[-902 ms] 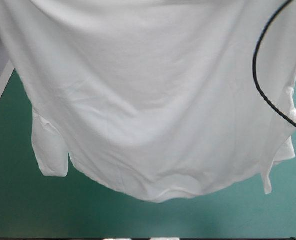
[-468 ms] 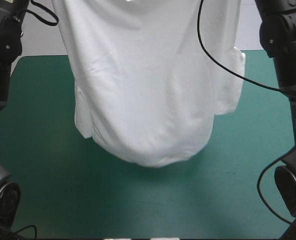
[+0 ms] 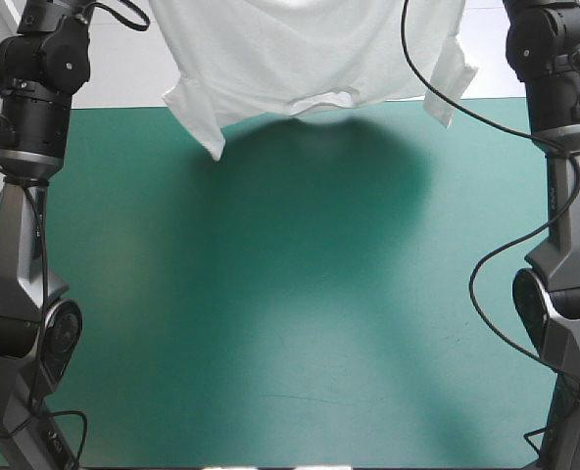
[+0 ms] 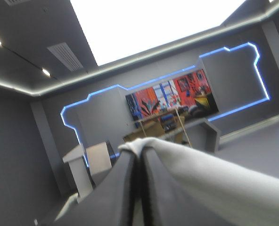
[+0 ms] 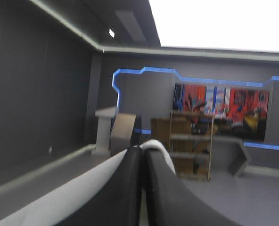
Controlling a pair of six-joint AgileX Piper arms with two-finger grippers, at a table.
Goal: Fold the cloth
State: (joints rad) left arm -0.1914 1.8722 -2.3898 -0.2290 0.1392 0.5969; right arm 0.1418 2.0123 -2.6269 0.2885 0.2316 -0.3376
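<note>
The T-shirt (image 3: pixel 300 54), which draped close before the camera moments earlier, now hangs spread above the teal-green table's (image 3: pixel 290 294) far edge — clear to be laid flat. Left arm (image 3: pixel 33 108) and right arm (image 3: pixel 555 88) reach high; left gripper (image 4: pixel 140 154) and right gripper (image 5: pixel 143 151) each pinch its fabric, fingers nearly closed.

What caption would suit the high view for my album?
The left arm and right arm hold the white T-shirt high above the teal-green table.
</note>
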